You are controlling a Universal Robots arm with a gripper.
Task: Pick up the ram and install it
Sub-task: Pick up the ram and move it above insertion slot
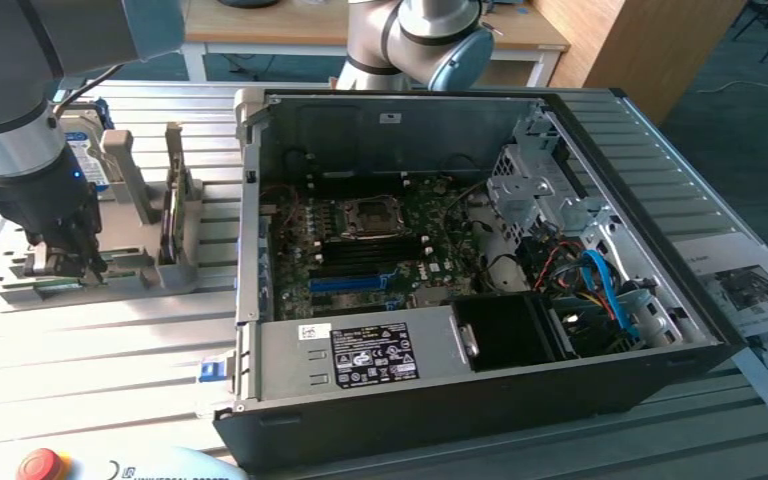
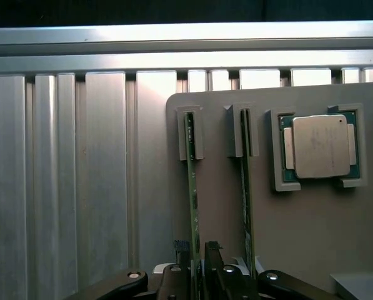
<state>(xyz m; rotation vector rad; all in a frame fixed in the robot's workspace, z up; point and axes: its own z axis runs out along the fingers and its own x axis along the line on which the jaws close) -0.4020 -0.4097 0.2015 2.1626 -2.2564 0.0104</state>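
Slotted table (image 1: 91, 340): PC case (image 1: 491, 400), grey fixture (image 1: 137, 277), papers (image 1: 758, 300)

Exterior view high, angled down over case (image 1: 491, 412) and fixture (image 1: 124, 272), wrist view close above fixture (shared)

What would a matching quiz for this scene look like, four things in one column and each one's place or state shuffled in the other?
1 ram by the gripper
2 processor chip
3 computer case
4 red button

A lying flat in a square recess of the grey holder
B the exterior view's lower left corner
C side open, motherboard showing
D standing on edge in a slot of the grey holder

Pairs: 1-D, 2-A, 3-C, 4-B
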